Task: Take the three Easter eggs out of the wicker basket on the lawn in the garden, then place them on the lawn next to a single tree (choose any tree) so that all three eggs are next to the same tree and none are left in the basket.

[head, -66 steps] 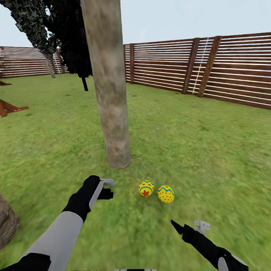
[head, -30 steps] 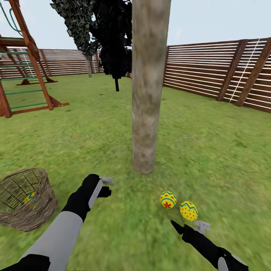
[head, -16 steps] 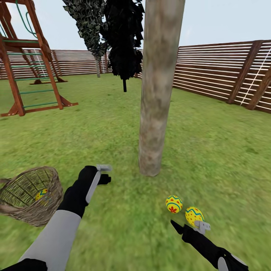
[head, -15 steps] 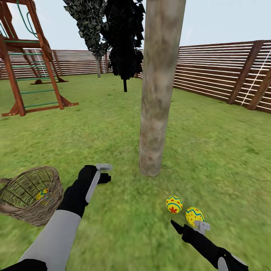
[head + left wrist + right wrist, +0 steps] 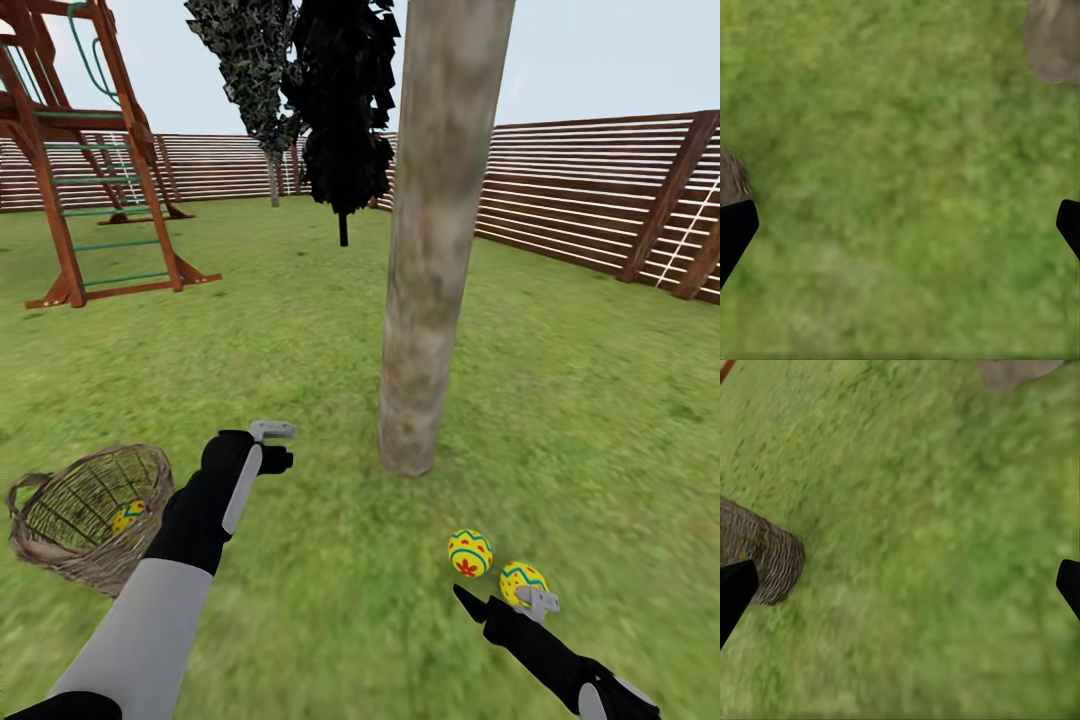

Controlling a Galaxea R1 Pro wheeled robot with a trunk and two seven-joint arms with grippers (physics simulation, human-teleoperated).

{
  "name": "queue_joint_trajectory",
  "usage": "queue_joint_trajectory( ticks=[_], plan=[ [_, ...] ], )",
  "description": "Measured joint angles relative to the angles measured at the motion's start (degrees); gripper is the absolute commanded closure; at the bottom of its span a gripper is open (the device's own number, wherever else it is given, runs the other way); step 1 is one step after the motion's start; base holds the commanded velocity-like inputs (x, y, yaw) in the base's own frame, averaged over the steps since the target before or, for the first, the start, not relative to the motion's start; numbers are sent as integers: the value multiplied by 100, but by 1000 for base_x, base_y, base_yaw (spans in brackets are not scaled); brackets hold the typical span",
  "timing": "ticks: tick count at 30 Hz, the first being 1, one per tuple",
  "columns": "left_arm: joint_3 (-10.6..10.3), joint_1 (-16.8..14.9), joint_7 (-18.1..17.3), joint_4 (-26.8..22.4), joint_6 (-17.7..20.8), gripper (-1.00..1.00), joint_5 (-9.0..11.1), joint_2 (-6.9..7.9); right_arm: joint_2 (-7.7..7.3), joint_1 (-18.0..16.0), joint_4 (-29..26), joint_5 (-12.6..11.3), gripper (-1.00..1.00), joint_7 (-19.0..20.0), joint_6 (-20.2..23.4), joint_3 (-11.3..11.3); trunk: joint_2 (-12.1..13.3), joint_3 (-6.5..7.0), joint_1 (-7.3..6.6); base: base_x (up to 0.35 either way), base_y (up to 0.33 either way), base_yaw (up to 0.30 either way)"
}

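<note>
Right gripper [image 5: 528,598] wide open, empty, just short of two yellow zigzag-painted eggs [image 5: 470,553] on green lawn [image 5: 300,560]. Left gripper [image 5: 274,440] spread open, empty; tan wicker basket [image 5: 60,545] to its left holds third egg [image 5: 127,516]. Grey-beige tree trunk [image 5: 425,330] beyond eggs.

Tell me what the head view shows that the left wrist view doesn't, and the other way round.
Head view alone: two Easter eggs on the grass near the tree, a third egg inside the wicker basket, the playset and fence. Left wrist view alone: the left gripper with its fingers spread wide over bare grass. Shared: the lawn, the trunk's base and a bit of basket.
</note>
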Motion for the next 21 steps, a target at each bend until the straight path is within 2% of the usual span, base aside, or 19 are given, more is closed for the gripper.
queue_joint_trajectory(
  ticks=[21],
  plan=[
    [0, -1, 1, 46, 0, -100, 0, 0, 0, 0, 0, 1, -100, 0, -2, 0, 842, 377, -461, 0, 0, 4]
  ],
)
